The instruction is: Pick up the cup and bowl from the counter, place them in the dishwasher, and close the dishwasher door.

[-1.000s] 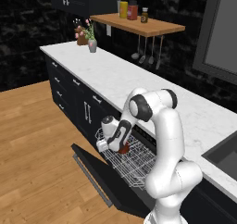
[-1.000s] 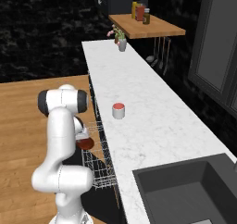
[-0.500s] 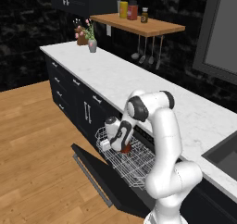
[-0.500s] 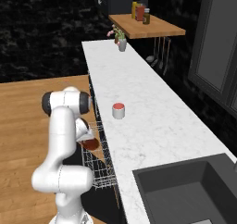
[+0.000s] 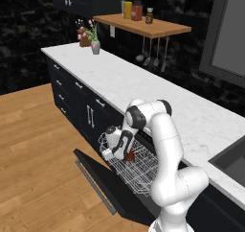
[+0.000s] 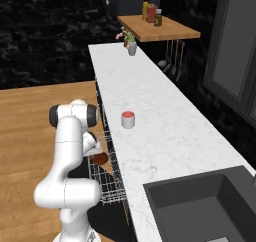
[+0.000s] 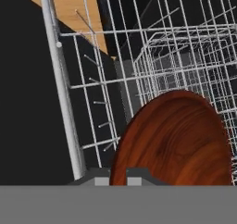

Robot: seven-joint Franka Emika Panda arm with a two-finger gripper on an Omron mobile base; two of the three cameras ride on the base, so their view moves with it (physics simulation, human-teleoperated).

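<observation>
along a dark-walled kitchen with a warm wooden plank floor (image 5: 33, 145), the long white marble-patterned counter (image 5: 143, 89) with grey veining runs over black drawer cabinets with silver handles (image 5: 72, 89), and a dark sink basin (image 6: 210, 211) is sunk into its near end. a wooden wall shelf (image 5: 143, 26) carrying bottles hangs beyond the arm, and a small grey flower vase (image 5: 95, 46) stands at the counter's far end. the flat black dishwasher door (image 5: 110, 185) lies dropped open below the two-finger gripper (image 5: 120, 154), with the white wire rack (image 5: 139, 171) of the black under-counter dishwasher (image 6: 107, 176) drawn out over it. the gripper hangs low over the rack, clamped on the rim of the shallow reddish-brown round bowl (image 7: 173, 140), which shows a glossy wood-grain surface and sits tilted on edge among the rack wires directly ahead of the fingertips (image 7: 137, 173). the small white cylindrical cup (image 6: 128, 119) with a salmon-red inside stands upright on the counter, above the gripper and well apart from it.
</observation>
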